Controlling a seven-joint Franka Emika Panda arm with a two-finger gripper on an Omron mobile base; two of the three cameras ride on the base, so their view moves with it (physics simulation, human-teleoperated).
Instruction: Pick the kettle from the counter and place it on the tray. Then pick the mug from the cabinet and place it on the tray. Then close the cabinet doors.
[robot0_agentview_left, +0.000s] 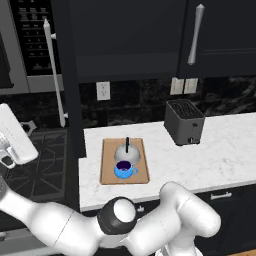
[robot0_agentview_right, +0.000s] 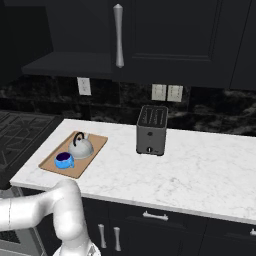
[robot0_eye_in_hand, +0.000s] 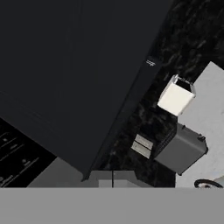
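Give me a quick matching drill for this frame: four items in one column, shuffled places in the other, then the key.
Items:
1. kettle
2. mug
3. toaster
4. tray

Places:
A. flat on the counter, near its stove end
B. on the board's front part, nearer the counter edge
C. bare counter, by the backsplash
D. on the board's rear part, behind the blue cup

Pairs: 1-D, 2-B, 3-C, 4-A

The kettle (robot0_agentview_right: 81, 146) and mug (robot0_agentview_right: 64, 160) sit on the tray (robot0_agentview_right: 95, 141).
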